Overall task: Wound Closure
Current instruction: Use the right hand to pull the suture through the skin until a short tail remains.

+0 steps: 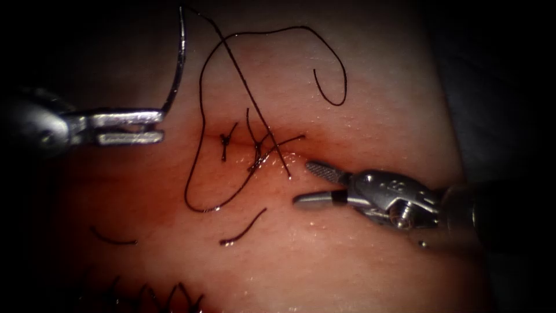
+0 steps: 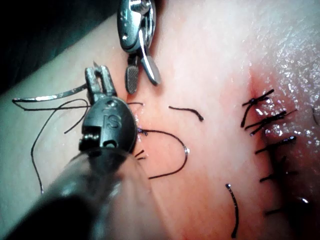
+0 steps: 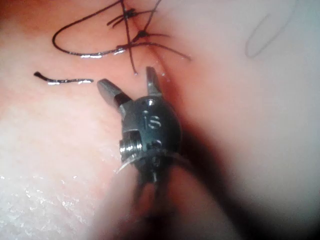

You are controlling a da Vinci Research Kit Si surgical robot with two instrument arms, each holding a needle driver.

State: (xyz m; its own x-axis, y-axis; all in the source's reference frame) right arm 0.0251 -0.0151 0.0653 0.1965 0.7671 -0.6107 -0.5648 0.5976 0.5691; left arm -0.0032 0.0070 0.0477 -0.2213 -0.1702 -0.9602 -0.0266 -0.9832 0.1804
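The needle (image 1: 178,64) was out of the tissue (image 1: 370,110), held up and clear at the left of the cut (image 1: 260,145), its curve rising from the left tool (image 1: 161,124) toward the upper edge of the endoscope view. That tool's jaws were pressed together on the needle close to one end of the curve, so nearly all the arc stood free above the grip; this looked like a hold meant to keep the point off the surface and the thread slack. The thread (image 1: 272,35) ran from the needle's upper end down across the tissue in loose loops, crossing the cut where two knotted stitches (image 1: 226,142) already sat, and its free tail curled round at the right. Such slack suggested nothing was pulling on the stitches at that moment. Two cut ends (image 1: 243,229) lay loose on the tissue below the cut, apart from the working strand. The right tool (image 1: 304,182) hovered just right of the cut with its jaws spread and holding nothing, tips pointing at the stitched line, probably placed there to be near the thread. In the right wrist view its spread jaws sat just short of the knots (image 3: 131,30). Red fluid (image 1: 174,191) tinged the tissue around the cut.
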